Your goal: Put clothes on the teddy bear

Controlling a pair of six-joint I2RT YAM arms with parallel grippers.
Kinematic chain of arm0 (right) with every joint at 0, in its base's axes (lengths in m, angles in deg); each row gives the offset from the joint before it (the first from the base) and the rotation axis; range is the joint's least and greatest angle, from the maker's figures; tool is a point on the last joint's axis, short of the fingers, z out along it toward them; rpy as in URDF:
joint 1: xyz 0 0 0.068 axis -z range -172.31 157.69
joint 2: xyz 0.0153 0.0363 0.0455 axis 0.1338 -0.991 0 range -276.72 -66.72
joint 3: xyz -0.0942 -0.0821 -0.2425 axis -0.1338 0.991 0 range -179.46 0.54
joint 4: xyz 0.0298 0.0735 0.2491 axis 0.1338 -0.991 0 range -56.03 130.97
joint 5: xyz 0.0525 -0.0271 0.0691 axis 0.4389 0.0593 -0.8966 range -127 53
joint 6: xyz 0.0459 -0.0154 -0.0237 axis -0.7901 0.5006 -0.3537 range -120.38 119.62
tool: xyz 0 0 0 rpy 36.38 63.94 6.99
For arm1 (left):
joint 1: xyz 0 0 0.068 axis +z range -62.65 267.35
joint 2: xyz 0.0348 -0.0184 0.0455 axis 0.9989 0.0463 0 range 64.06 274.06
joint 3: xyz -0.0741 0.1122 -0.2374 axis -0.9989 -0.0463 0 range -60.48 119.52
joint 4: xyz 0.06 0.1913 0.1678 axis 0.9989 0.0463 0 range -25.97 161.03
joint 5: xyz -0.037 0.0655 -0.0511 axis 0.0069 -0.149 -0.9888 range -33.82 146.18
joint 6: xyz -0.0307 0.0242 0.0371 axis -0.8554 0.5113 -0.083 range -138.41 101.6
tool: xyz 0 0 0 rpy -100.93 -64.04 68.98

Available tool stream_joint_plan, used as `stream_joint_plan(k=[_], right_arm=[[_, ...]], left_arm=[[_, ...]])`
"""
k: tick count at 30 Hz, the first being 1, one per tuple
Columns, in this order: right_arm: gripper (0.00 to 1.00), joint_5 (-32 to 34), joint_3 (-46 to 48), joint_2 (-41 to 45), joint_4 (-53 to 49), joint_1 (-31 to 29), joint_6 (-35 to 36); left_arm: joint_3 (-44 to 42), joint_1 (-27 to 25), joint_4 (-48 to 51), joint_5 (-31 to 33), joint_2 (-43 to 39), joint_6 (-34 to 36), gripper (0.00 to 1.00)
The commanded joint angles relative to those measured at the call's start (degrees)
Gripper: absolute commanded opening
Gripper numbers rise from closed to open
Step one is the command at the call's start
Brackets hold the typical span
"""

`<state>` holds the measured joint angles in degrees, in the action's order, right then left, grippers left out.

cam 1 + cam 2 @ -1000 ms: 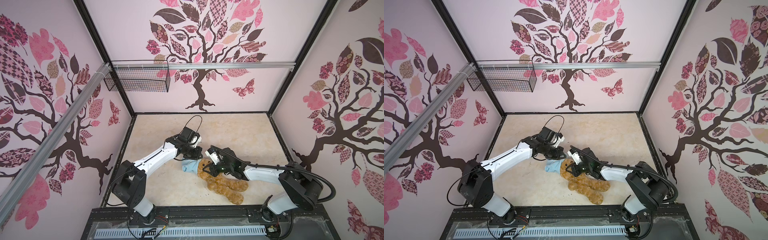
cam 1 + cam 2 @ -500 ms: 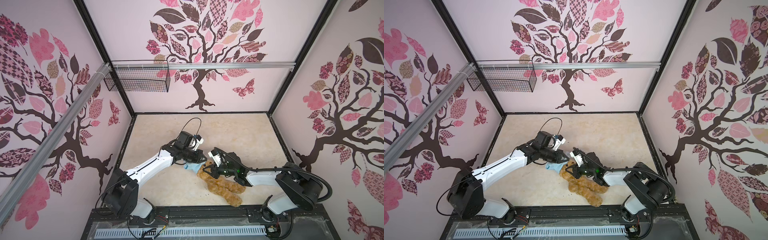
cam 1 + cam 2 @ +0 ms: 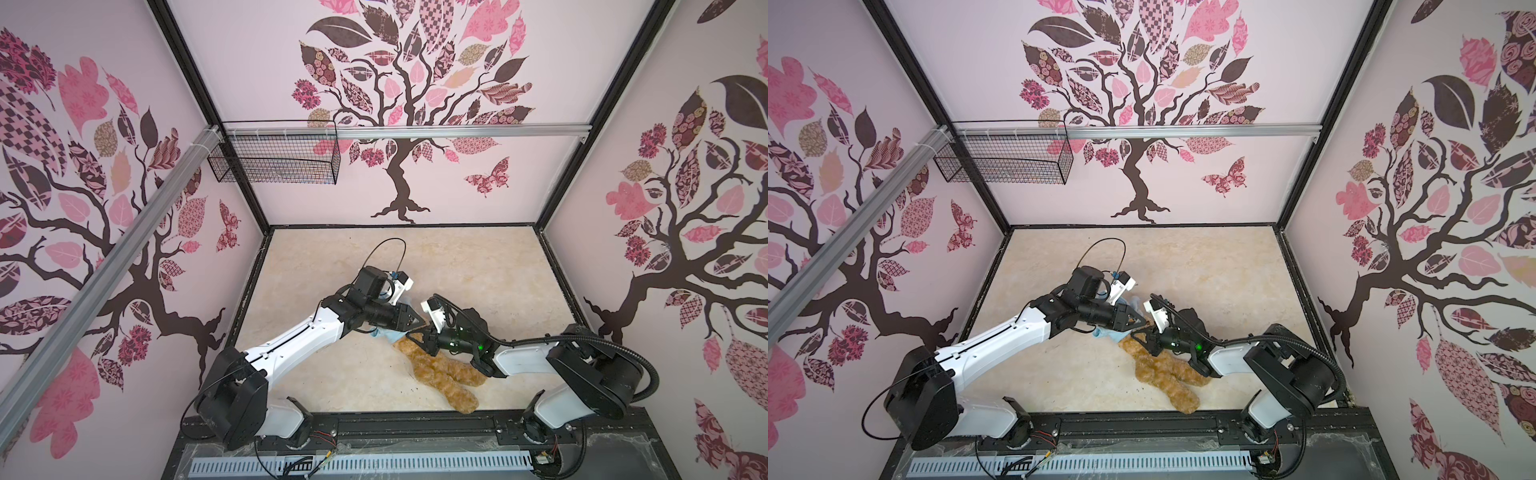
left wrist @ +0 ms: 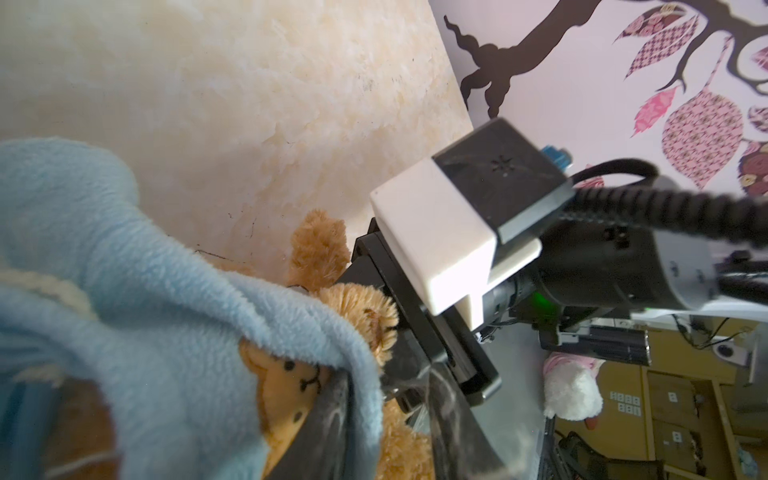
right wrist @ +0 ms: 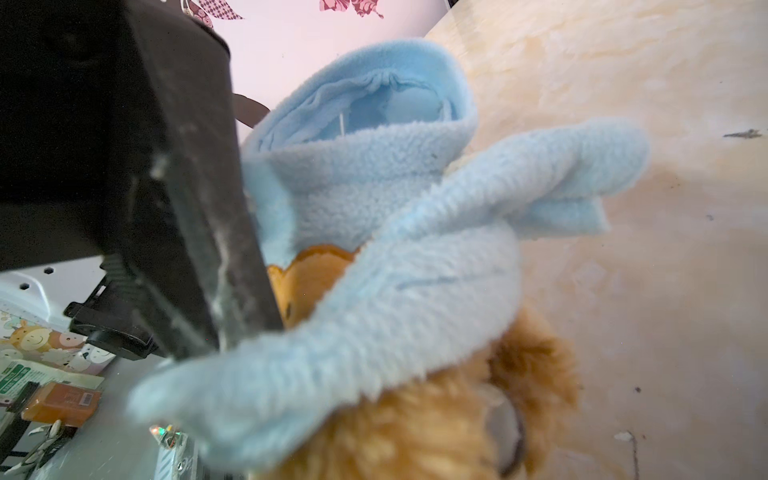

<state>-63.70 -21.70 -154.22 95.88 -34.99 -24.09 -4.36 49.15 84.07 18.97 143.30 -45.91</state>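
Golden-brown curly plush teddy bear lies on beige surface, head at both claw tips | light blue fleece shirt over head | left claw jaws apart beside shirt | right claw at head, open or closed cannot be told

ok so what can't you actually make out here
- teddy bear face: in both top views, under the left gripper, right gripper and light blue shirt; blurred in the right wrist view.
- right gripper's hold: fingertips behind bear and shirt in the left wrist view.
- wire basket contents: too small through the mesh, both top views.
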Motion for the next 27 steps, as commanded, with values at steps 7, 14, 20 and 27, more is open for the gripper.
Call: stream_joint_plan(k=[7,14,20,27], right_arm=[[0.06,1.66,4.01,2.33,3.59,0.06,7.57],[0.05,2.95,3.76,6.73,-1.88,0.07,14.08],[0.06,2.44,4.06,10.64,-5.22,-0.01,21.51],[0.04,-0.65,5.7,15.66,-4.5,-0.03,28.44]], left_arm=[[1.17,-0.21,4.81,3.04,-5.45,3.95,0.61],[4.53,2.95,14.53,8.78,-8.74,7.67,0.62],[6.09,12.13,22.26,9.1,-10.64,9.52,0.52],[4.41,14.9,28.21,7.06,-10.56,15.74,0.43]])
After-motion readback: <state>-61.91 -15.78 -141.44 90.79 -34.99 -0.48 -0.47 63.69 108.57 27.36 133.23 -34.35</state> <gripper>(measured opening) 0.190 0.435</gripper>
